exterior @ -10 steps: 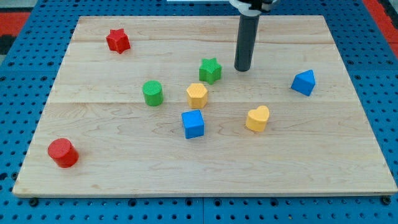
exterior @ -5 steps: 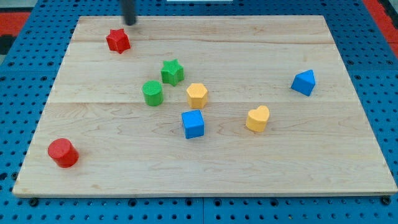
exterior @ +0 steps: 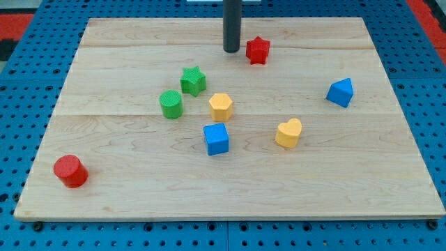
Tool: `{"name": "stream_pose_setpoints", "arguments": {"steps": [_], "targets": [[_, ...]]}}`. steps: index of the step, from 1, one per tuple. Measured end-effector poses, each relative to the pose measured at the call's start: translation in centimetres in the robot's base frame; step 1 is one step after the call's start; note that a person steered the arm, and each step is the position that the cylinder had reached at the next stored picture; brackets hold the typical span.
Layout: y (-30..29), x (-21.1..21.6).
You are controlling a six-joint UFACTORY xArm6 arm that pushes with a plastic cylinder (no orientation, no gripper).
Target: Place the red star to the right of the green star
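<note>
**Board inventory: rod tip, eight blocks, wooden top**

Rod tip: my tip (exterior: pixel 231 51) rests on the wooden board (exterior: pixel 362 181) near the view's top, just left of the red star (exterior: pixel 257 50), with a narrow gap showing between them. I carry no pincer, only a straight dark rod, so nothing opens or closes and nothing is held.

Items, from the view's bottom upward:

1. Red cylinder (exterior: pixel 70 171): near the bottom-left corner, well apart from all other blocks.
2. Blue cube (exterior: pixel 216 139): near the middle of the board, just below the yellow hexagon.
3. Yellow heart (exterior: pixel 288 132): to the right of the blue cube, apart from it.
4. Yellow hexagon (exterior: pixel 220 106): between the blue cube below and the green star up and to its left.
5. Green cylinder (exterior: pixel 171 104): left of the yellow hexagon, just below and left of the green star, very close to it.
6. Blue block (exterior: pixel 340 92), wedge-like, exact shape unclear: toward the view's right edge, on its own.
7. Green star (exterior: pixel 193 81): left of centre, near the green cylinder.
8. Red star: up and to the right of the green star, well apart from it, and higher in the view.
</note>
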State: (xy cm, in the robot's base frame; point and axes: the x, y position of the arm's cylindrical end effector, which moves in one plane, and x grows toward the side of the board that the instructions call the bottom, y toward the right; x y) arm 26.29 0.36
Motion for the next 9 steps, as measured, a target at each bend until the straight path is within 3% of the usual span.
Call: {"name": "stream_pose_setpoints", "arguments": {"steps": [1, 2, 3, 4, 5, 6, 8, 9], "targets": [[3.9, -1.7], [7.2, 4.0], [10.4, 3.4], [17.6, 5.7], [11.7, 8.5], [17.1, 5.6], [7.8, 9.4], [11.1, 9.1]]}}
